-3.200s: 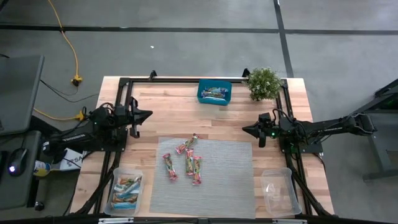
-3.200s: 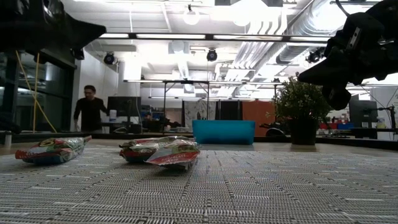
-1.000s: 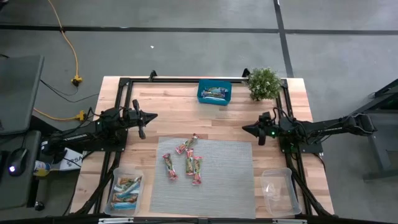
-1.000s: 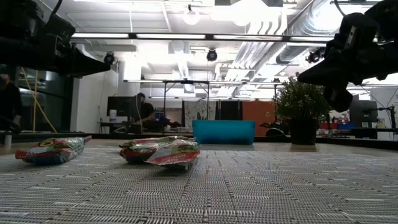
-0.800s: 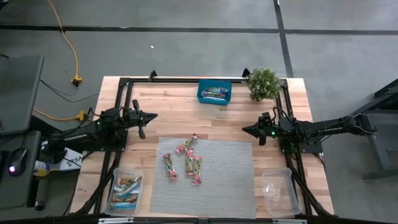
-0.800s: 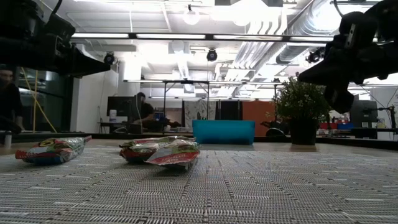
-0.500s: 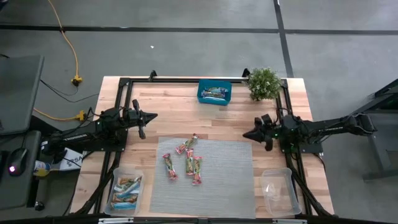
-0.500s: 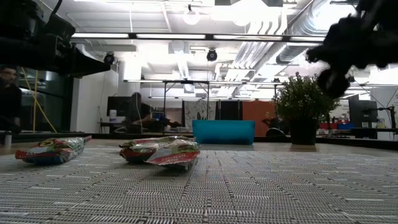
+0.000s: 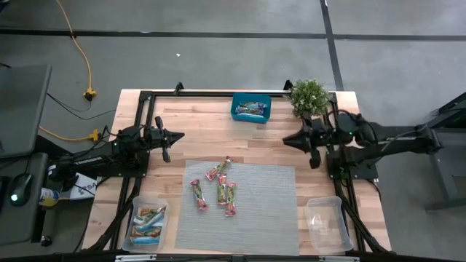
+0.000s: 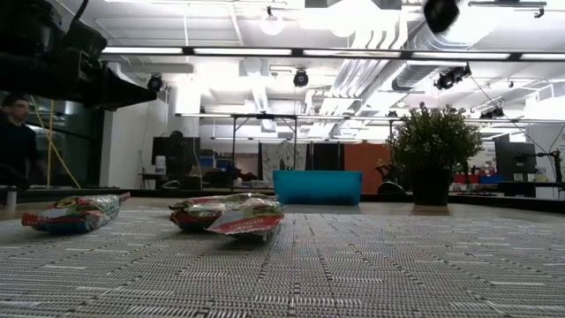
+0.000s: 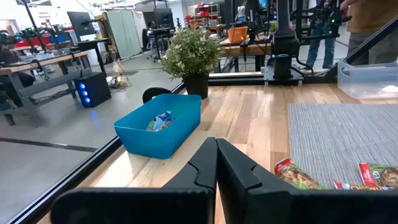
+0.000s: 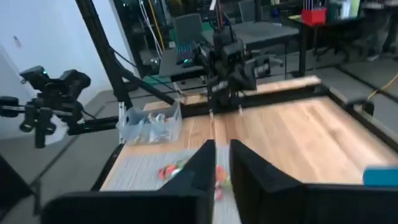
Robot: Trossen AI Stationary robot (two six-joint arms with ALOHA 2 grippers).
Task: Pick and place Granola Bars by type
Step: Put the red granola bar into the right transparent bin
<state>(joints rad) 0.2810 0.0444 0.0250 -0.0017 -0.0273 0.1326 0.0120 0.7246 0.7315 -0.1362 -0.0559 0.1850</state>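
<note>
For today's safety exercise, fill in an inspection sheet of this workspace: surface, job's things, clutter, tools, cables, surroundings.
Surface: wooden table with grey mat.
Job's things: four bars loose on the mat; more bars in the left tub; right tub looks empty.
Clutter: teal box holding wrappers; plant.
Tools: left tool shut, above bare wood; right tool slightly parted in its wrist view, empty, near the plant.
Cables: yellow cable on the floor.
Surroundings: person behind the table; desks and shelving.
</note>
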